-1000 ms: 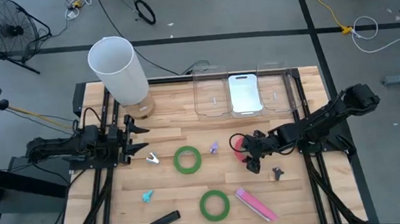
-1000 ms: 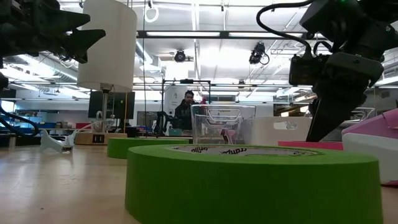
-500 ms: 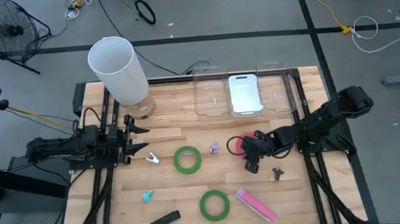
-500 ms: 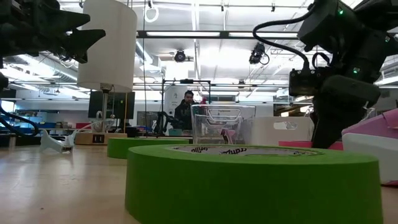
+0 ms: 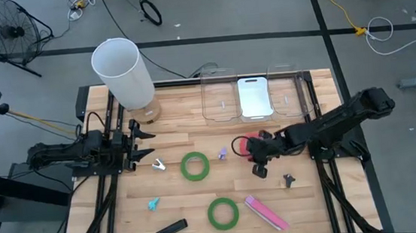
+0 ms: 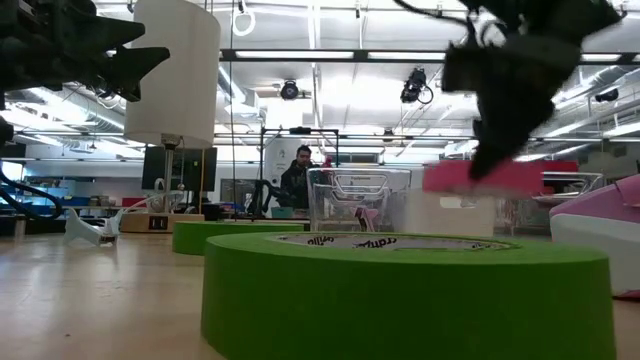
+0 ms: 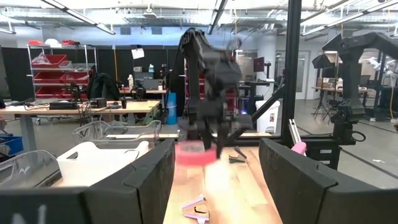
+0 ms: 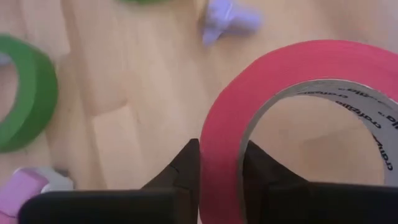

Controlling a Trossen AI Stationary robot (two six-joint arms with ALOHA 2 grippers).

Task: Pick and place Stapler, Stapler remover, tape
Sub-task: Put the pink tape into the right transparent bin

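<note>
Moved: red ring-shaped tape roll (image 6: 487, 177) had lifted off the wooden table (image 5: 177, 194).
Right gripper (image 8: 220, 168): clamped across the roll's wall.
Left gripper (image 5: 144, 144): wide, waiting.

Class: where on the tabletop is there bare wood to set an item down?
Bare wood lies between the lamp and the clear bins, and left of the black stapler. It is crowded around the green tape rolls and pink stapler.

Red tape roll (image 8: 292, 99) raised; two green rolls (image 5: 195, 166) flat on table.
</note>
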